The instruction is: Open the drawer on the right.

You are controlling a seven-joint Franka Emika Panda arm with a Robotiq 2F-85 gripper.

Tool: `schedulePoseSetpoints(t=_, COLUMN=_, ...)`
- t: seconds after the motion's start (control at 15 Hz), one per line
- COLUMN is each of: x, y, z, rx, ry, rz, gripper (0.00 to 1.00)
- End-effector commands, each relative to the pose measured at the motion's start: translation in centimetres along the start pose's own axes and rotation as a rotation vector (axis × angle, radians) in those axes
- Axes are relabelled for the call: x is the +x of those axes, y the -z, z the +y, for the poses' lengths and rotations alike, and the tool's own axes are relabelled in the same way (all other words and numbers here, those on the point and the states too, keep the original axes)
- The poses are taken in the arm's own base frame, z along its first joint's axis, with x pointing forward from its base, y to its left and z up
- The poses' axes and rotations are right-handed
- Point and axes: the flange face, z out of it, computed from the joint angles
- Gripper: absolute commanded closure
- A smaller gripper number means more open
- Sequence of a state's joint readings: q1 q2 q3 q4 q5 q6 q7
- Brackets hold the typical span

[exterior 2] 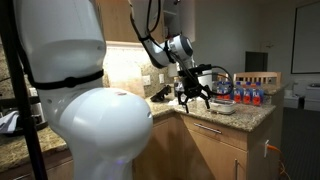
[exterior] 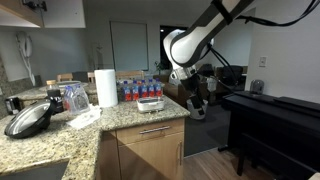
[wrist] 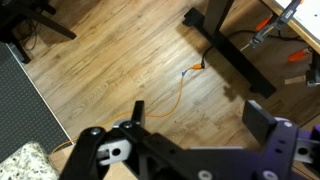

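Observation:
The drawer (exterior: 150, 131) is a shallow tan wood front with a silver bar handle, just under the granite counter edge; it looks closed. It also shows in an exterior view (exterior 2: 213, 131). My gripper (exterior: 195, 100) hangs in the air beside the counter's end, above and to the side of the drawer and apart from it. It appears in an exterior view (exterior 2: 193, 97) with its fingers spread. In the wrist view the gripper (wrist: 200, 120) is open and empty, with only wood floor between the fingers. The drawer is out of the wrist view.
The granite counter (exterior: 120, 117) holds a paper towel roll (exterior: 106, 87), water bottles (exterior: 137, 88), a small tray (exterior: 150, 102) and a black pan (exterior: 30, 118). A taller cabinet door (exterior: 155, 158) is below the drawer. A black piano (exterior: 275, 115) stands close by. An orange cable (wrist: 165, 95) lies on the floor.

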State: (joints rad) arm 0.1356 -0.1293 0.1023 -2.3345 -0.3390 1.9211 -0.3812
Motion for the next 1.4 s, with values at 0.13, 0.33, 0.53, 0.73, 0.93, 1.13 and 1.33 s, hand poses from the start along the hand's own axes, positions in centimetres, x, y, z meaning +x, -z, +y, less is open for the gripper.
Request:
schedulePoseSetpoints(t=0.13, x=0.5, y=0.2, z=0.1, rx=-0.006, ry=0.016, rz=-0.005, gripper=0.00)
schedulePoseSetpoints(t=0.33, x=0.7, y=0.1, z=-0.1, rx=-0.010, ry=0.017, rz=0.000, gripper=0.00)
schedulePoseSetpoints(t=0.53, x=3.3, y=-0.5, z=-1.1, rx=-0.074, ry=0.002, rz=0.100, gripper=0.00)
schedulePoseSetpoints(t=0.73, x=6.6, y=-1.1, z=-1.3, rx=-0.077, ry=-0.004, rz=0.166, gripper=0.00)
schedulePoseSetpoints(t=0.93, x=10.7, y=-1.7, z=-1.1, rx=-0.093, ry=-0.045, rz=0.257, gripper=0.00)
schedulePoseSetpoints(t=1.13, x=10.7, y=-1.8, z=-1.2, rx=-0.066, ry=-0.052, rz=0.261, gripper=0.00)
schedulePoseSetpoints(t=1.33, x=13.4, y=-3.0, z=-0.6, rx=-0.044, ry=-0.057, rz=0.253, gripper=0.00)
